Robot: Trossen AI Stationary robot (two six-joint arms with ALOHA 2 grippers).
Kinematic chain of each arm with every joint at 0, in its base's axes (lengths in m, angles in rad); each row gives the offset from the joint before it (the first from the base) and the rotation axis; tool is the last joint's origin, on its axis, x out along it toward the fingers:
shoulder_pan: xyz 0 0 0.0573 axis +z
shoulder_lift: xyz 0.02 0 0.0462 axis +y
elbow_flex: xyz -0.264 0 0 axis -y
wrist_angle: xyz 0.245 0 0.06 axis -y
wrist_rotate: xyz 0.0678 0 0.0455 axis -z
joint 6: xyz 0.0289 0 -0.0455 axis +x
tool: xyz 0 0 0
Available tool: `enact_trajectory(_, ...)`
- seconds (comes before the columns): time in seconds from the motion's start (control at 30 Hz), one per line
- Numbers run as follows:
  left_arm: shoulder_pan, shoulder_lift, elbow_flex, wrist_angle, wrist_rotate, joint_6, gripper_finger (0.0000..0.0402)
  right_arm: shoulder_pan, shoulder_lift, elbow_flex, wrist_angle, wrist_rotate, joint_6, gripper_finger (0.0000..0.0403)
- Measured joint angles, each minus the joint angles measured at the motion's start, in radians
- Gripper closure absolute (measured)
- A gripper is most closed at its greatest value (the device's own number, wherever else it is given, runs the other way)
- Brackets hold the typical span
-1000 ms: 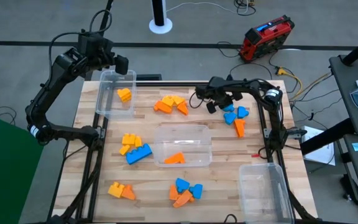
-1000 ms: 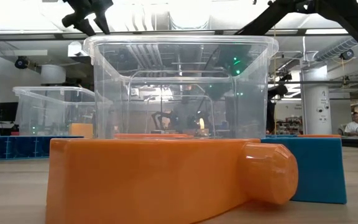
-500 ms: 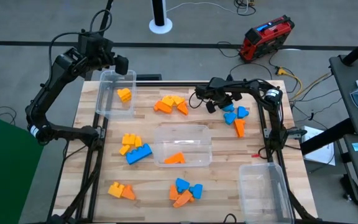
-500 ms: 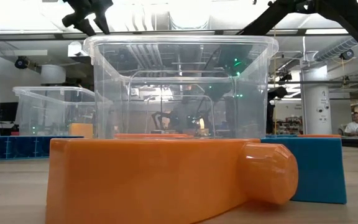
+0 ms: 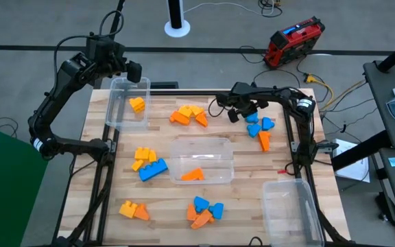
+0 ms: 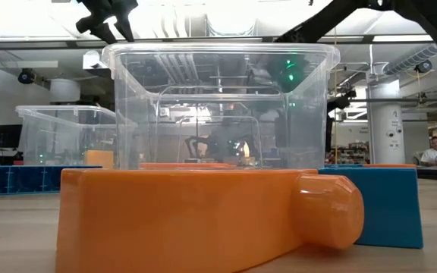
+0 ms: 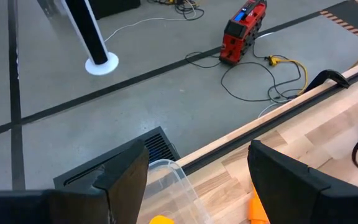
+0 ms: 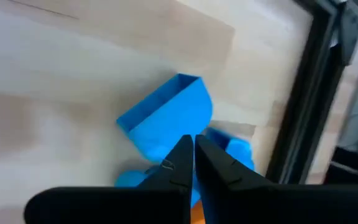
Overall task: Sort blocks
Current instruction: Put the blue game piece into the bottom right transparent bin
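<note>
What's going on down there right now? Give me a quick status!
Left gripper open, empty, above far-left bin holding one yellow block. Right gripper shut, empty, over blue blocks at the table's right edge. Nothing in the way.

A pale wooden desk (image 5: 245, 171) carries three clear plastic bins: one at the far left corner (image 5: 127, 103), one in the middle (image 5: 203, 159), one at the near right corner (image 5: 292, 209). Loose blocks lie in clusters on the boards: orange and yellow ones (image 5: 189, 115), blue and orange ones (image 5: 260, 129), yellow with a blue brick (image 5: 148, 163), and two near groups (image 5: 134, 210) (image 5: 204, 211).
</note>
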Motion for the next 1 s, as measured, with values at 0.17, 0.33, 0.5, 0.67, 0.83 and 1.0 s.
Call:
enact_trajectory(0.17, 0.0, 0.0, 0.0, 0.002, 0.003, 0.0, 0.0151, -0.003, -0.065, 0.106, -0.044, -0.179, -0.019, 0.0394)
enact_trajectory(0.33, 0.001, 0.001, 0.002, 0.004, 0.118, -0.006, 0.0151, -0.067, -0.112, 0.314, -0.193, -0.392, -0.068, 0.0394)
enact_trajectory(0.5, -0.008, 0.032, 0.002, 0.067, 0.361, -0.056, 0.0157, -0.175, -0.177, 0.441, -0.209, -0.363, -0.135, 0.0394)
enact_trajectory(0.67, -0.04, 0.053, 0.003, 0.114, 0.369, -0.128, 0.0173, -0.281, -0.197, 0.439, -0.155, -0.346, -0.144, 0.0394)
enact_trajectory(0.83, -0.056, 0.037, 0.009, 0.116, 0.344, -0.191, 0.0185, -0.299, -0.229, 0.444, 0.016, -0.38, -0.05, 0.0393)
enact_trajectory(1.0, -0.055, 0.029, 0.009, 0.116, 0.313, -0.208, 0.0193, -0.213, -0.222, 0.413, -0.061, -0.441, 0.066, 0.0391)
